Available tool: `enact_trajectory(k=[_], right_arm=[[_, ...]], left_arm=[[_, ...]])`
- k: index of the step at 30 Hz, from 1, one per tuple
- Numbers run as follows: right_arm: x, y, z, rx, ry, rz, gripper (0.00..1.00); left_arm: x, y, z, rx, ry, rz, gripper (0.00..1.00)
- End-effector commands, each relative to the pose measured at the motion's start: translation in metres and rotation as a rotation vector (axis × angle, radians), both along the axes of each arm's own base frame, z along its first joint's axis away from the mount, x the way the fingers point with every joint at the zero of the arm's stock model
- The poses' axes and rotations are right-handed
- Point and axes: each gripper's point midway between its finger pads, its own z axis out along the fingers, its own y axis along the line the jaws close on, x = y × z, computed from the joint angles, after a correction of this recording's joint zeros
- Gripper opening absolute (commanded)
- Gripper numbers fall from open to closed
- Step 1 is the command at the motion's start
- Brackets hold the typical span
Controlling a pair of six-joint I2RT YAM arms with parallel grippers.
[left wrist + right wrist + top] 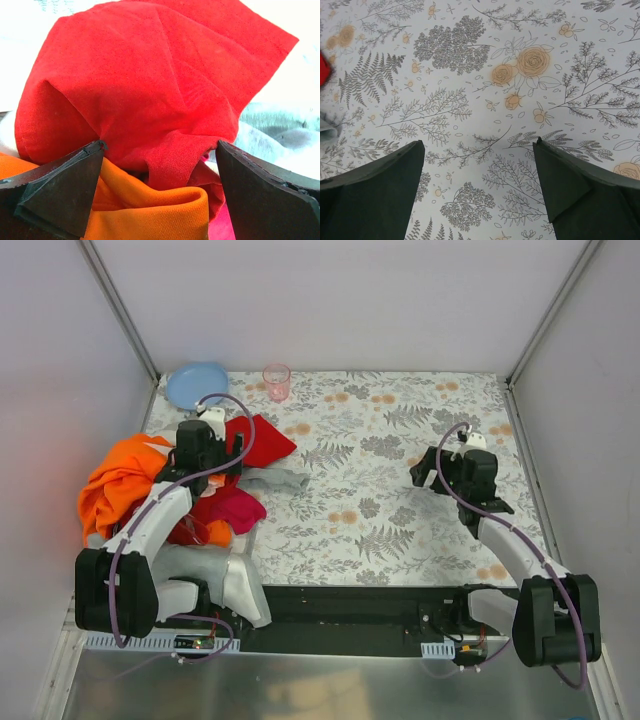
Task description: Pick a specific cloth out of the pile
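Large scarlet-red soft cloth (150,90) lies on far side of mixed cloth pile (125,485), at floral worktop's (400,510) left. Left gripper (160,146) over it, jaws wide, holding nothing; bright orange fold (150,215) crowds just beneath. Magenta cloth (236,508) and grey cloth (278,480) adjoin. Round blue plate (196,384), pink plastic cup (277,381) behind. Right gripper (477,144) well apart, jaws wide above worktop.

A robotics lab booth is showing: white panels (330,300) are enclosing a floral-covered table (400,520), and a black rail (340,618) is carrying the left arm (150,530) and right arm (510,550).
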Motion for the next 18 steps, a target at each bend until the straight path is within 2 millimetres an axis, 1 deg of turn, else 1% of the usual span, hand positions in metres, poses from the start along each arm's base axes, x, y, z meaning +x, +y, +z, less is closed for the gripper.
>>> enact_trajectory(k=[1,3,4,5,7,9,10,11,13,14,15,16,17,18], right_arm=[[0.004,0.014,0.035,0.079,-0.098,0.054,0.99],[0.003,0.023,0.048,0.122,-0.114,0.088,0.99],[0.003,0.03,0.058,0.157,-0.122,0.111,0.99],[0.003,0.036,0.067,0.189,-0.129,0.132,0.99],[0.003,0.054,0.089,0.271,-0.136,0.192,0.99],[-0.001,0.084,0.106,0.29,-0.148,0.281,0.99],[-0.002,0.098,0.113,0.267,-0.16,0.323,1.0],[-0.006,0.117,0.118,0.241,-0.165,0.369,0.99],[-0.011,0.153,0.127,0.168,-0.194,0.477,1.0],[-0.014,0.175,0.132,0.142,-0.207,0.542,0.99],[-0.017,0.193,0.138,0.124,-0.221,0.598,0.99],[-0.021,0.213,0.139,0.117,-0.22,0.657,0.99],[-0.024,0.232,0.144,0.09,-0.247,0.724,1.0],[-0.026,0.249,0.144,0.084,-0.254,0.773,0.99]], left_arm=[[-0.012,0.003,0.026,0.043,0.024,-0.058,0.99],[-0.021,0.0,0.04,0.073,0.067,-0.126,0.99],[-0.025,-0.003,0.051,0.086,0.083,-0.168,0.99],[-0.035,-0.007,0.056,0.092,0.124,-0.219,0.99],[-0.053,-0.013,0.073,0.09,0.189,-0.297,0.99],[-0.068,-0.015,0.097,0.09,0.221,-0.329,0.99],[-0.075,-0.013,0.104,0.1,0.239,-0.334,0.99],[-0.079,-0.01,0.114,0.113,0.238,-0.332,0.99],[-0.086,0.0,0.126,0.159,0.25,-0.309,0.99],[-0.087,0.007,0.132,0.191,0.248,-0.293,0.99],[-0.089,0.014,0.134,0.222,0.261,-0.282,0.99],[-0.091,0.02,0.135,0.253,0.268,-0.276,0.99],[-0.092,0.027,0.133,0.29,0.281,-0.277,0.99],[-0.093,0.033,0.131,0.325,0.295,-0.274,0.99]])
